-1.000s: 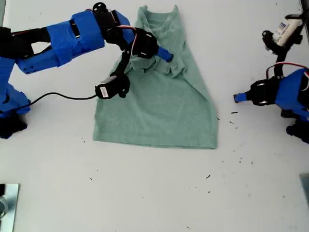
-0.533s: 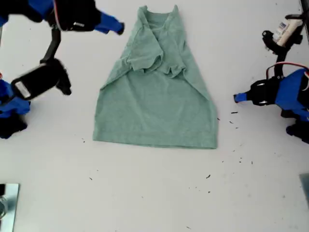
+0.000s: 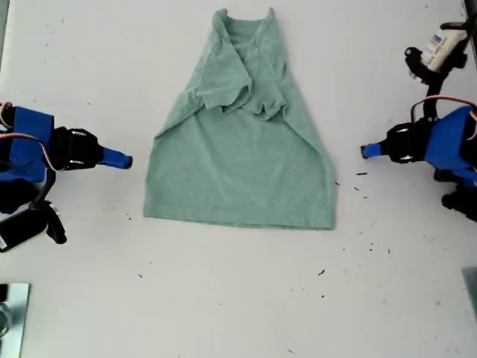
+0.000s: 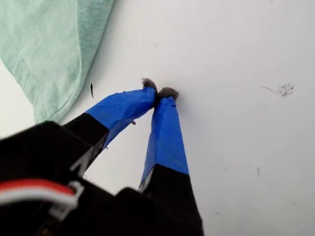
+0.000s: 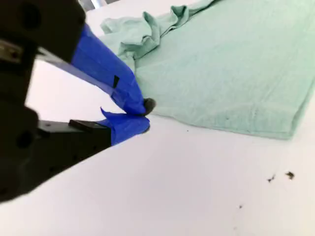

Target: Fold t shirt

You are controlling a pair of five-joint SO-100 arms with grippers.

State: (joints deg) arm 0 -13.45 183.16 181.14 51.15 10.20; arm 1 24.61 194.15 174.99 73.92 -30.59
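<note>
The pale green t shirt lies flat on the white table, neck toward the exterior view's top, both sleeves folded in and bunched over the chest. My first gripper rests shut and empty at the exterior view's right, a short gap from the shirt's edge. Its wrist view shows the tips touching over bare table, with the t shirt off to one side. My second gripper sits shut at the exterior view's left, just off the shirt's side. Its tips hold nothing, close to the t shirt.
Small dark specks dot the table at the exterior view's lower right. A white-and-black device stands at that view's top right. A metal object shows at its bottom left corner.
The second arm has drawn back from over the folded sleeve, swung to the exterior view's left and come down beside the shirt. The first arm and the shirt have not moved.
</note>
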